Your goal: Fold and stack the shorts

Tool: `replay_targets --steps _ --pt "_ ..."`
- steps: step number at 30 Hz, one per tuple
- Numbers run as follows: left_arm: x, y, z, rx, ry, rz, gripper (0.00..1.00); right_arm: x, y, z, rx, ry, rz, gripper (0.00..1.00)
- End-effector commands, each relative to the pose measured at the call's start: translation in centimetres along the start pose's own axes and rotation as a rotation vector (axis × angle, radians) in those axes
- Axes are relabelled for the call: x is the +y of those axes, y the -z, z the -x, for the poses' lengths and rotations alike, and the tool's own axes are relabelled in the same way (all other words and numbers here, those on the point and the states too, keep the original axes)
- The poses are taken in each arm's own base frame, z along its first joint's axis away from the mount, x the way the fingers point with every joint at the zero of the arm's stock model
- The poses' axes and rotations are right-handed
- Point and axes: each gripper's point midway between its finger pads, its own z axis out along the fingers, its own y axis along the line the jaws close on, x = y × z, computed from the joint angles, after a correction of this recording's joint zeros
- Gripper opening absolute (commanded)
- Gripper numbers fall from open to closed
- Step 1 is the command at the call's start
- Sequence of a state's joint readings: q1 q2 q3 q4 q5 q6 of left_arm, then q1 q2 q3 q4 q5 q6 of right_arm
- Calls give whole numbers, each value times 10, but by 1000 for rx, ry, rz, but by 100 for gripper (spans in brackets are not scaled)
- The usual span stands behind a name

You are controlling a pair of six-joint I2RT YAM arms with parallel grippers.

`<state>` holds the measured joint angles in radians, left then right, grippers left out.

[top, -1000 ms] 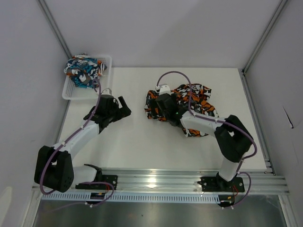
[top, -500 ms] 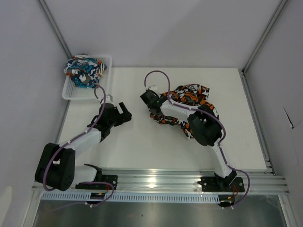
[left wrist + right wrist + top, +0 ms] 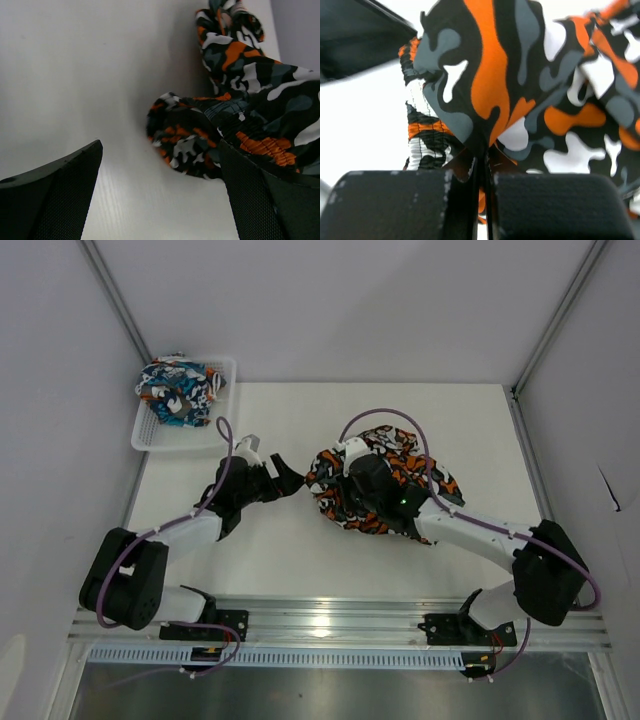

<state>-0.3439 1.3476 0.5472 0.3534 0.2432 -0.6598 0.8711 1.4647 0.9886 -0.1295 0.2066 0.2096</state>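
Basket: I see a white mesh basket (image 3: 228,375) at the far-left corner of the table (image 3: 280,550), beyond the left arm.
Basket contents: the cartoon shorts (image 3: 178,390), blue-teal, orange and white, are bunched into a heap that rises above the rim. They fill the far part, and the near strip of the mesh floor shows bare.
Camouflage shorts: the camouflage shorts (image 3: 400,455) lie outside the basket, crumpled on the table right of centre and well apart from it. From my left wrist view (image 3: 240,100) I see loose folds and a gathered orange band, with one lobe of cloth spilling toward the camera.
Right gripper: the right gripper (image 3: 350,495) is raised above the table at the left part of the camouflage heap. On my right wrist view (image 3: 482,172) the two pads are pressed together with a pinch of the print cloth (image 3: 490,75) caught in the seam between them, so it is clenched on the camouflage shorts.
Left gripper: the left gripper (image 3: 285,478) is spread wide and holds nothing, just beside the left edge of the camouflage shorts. In its own view (image 3: 160,170) the left finger (image 3: 60,195) is over bare table, and the right finger (image 3: 265,200) overlaps the cloth; I cannot tell whether it touches.
Stack: one pair is in the basket and one is on the table, both unfolded.
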Motion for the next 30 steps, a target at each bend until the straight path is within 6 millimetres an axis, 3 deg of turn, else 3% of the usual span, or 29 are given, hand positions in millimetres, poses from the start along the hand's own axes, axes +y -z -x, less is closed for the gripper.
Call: replay_targets --steps 1,9,16,24,27,28,30 --pt "-43 7 9 -43 -26 -195 99 28 9 20 -90 -29 270 1" --pt "-84 33 20 -117 -80 -401 99 33 13 7 -86 -21 383 2" --pt "-94 40 19 -123 -102 -459 99 23 13 3 -95 -30 399 3" --pt "-102 48 21 -149 -134 -491 97 -2 1 17 -76 -83 310 2" --pt "-108 55 22 -179 -185 -501 96 -8 -6 29 -51 -94 292 2" --pt "-112 56 18 -178 -204 -511 96 -7 -6 45 -74 -95 293 2" --pt "-116 60 17 -203 -262 -508 96 -13 -13 37 -10 -111 270 2"
